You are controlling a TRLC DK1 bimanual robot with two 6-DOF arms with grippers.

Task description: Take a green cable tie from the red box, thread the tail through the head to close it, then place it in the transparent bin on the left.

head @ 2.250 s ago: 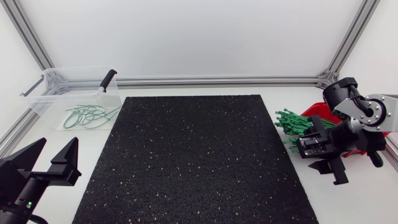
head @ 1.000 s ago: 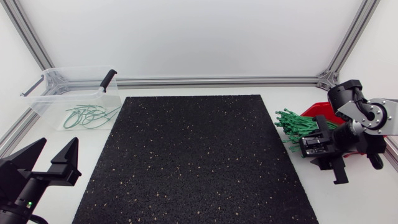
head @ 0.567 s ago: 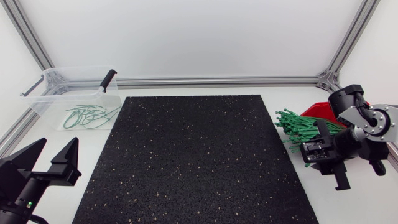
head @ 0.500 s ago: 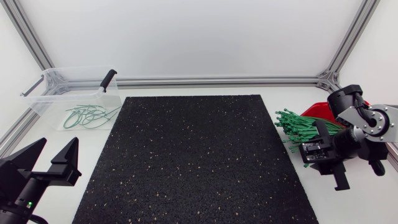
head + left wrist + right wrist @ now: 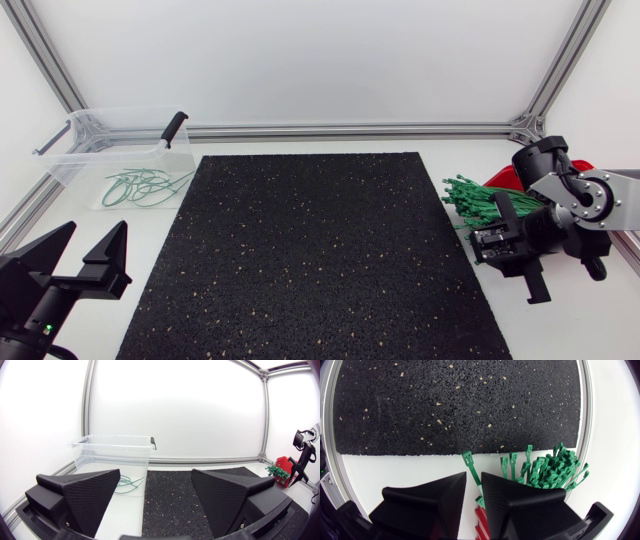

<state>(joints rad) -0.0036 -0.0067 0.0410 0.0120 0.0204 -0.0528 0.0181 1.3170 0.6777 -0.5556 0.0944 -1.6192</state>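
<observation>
Green cable tie at the tips of wedge-shaped right end effector, left end effector spread

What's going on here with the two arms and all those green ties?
The right pincer is at the bundle of green cable ties by the red box, with one tie running into it; whether that tie is gripped cannot be told. The left pincer hangs open and empty near the transparent bin, which already holds looped ties.
</observation>
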